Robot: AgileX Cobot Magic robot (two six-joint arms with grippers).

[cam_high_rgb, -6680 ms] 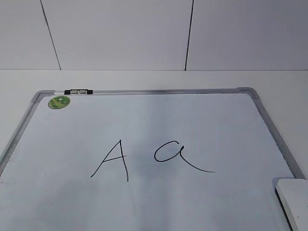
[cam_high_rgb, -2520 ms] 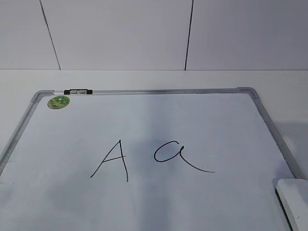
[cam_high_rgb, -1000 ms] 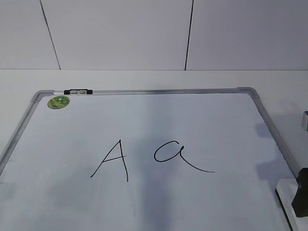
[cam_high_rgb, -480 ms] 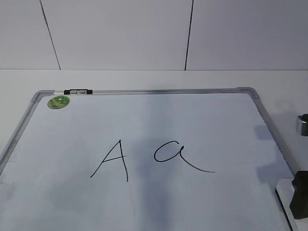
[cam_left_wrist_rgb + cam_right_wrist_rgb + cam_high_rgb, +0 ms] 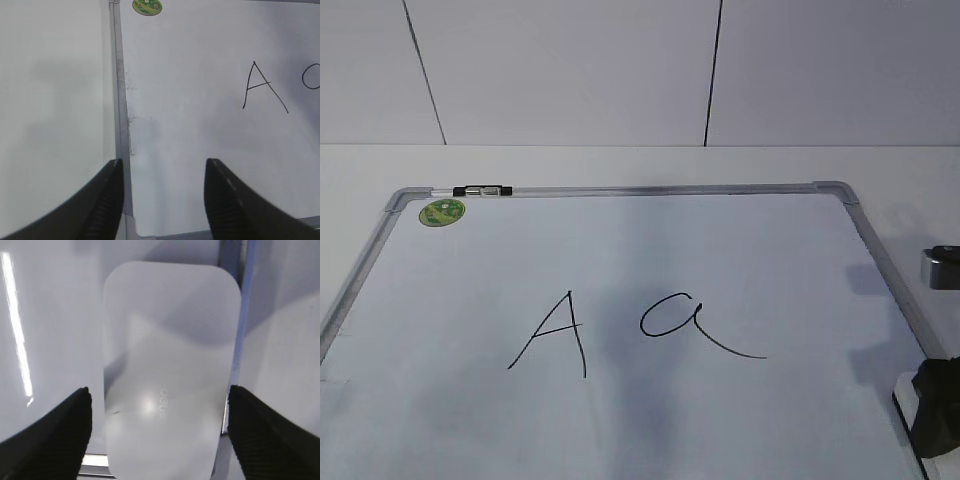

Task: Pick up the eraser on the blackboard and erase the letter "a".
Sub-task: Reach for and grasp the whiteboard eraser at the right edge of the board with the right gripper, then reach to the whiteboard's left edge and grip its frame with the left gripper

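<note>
The eraser (image 5: pixel 170 365), a flat white rounded block with small grey lettering, lies on the lower right corner of the blackboard (image 5: pixel 720 240); in the exterior view only its edge (image 5: pixel 903 390) shows. My right gripper (image 5: pixel 159 392) is open, one finger on each side of the eraser, apart from it; it shows as a dark shape (image 5: pixel 935 410) at the right edge. The cursive letter "a" (image 5: pixel 695 325) is mid-board. My left gripper (image 5: pixel 162 165) is open and empty over the board's left frame (image 5: pixel 120 100).
A capital "A" (image 5: pixel 550 335) is drawn left of the "a". A green sticker (image 5: pixel 442 211) and a small black-and-clear marker (image 5: pixel 483 189) sit at the board's far left corner. The board's grey frame (image 5: pixel 232 255) runs beside the eraser.
My right gripper has come into view from the right edge and moved down and left over the eraser. The board, letters and eraser have not moved.
</note>
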